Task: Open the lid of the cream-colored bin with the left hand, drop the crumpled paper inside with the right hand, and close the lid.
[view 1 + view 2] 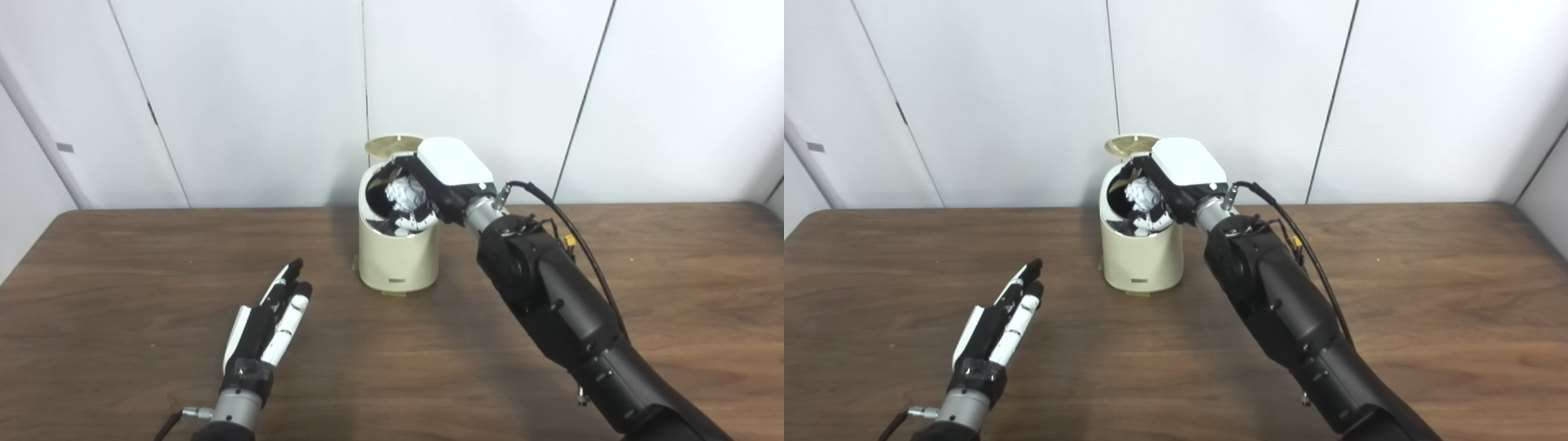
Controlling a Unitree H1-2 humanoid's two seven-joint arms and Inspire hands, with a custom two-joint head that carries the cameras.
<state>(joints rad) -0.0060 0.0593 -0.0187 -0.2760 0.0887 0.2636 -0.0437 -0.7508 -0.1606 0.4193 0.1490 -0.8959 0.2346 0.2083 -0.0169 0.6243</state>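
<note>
The cream-colored bin (398,260) stands at the middle back of the wooden table, its round lid (392,145) tipped up behind the opening. My right hand (438,177) reaches over the bin's mouth, its fingers curled around the white crumpled paper (405,193), which sits inside the opening. My left hand (269,321) hovers low over the table to the front left of the bin, fingers stretched out straight and holding nothing.
The brown table (122,275) runs wide on both sides of the bin. White wall panels (245,92) rise right behind its far edge. A black cable (576,239) loops along my right forearm.
</note>
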